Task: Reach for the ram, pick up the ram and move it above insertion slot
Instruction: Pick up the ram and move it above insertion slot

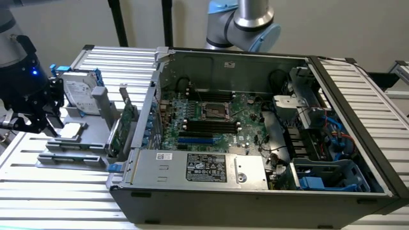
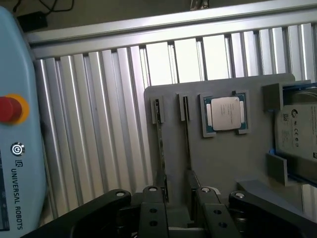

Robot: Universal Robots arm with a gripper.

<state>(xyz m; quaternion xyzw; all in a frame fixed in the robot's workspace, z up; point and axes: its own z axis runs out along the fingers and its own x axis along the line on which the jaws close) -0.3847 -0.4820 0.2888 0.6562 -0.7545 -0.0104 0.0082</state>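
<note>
Ram (image 2: 186,134) stands on edge in the grey holder (image 2: 223,163), just ahead of the pincer (image 2: 178,198), whose fingers (image 2: 151,206) are spread and empty. It looks light, stiff and fragile, best pinched across its flat faces; seen edge-on, its chips and lower edge are hidden.

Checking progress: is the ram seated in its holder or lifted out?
Seated: ram stands edge-on in the grey holder slot, by the open pincer.
</note>
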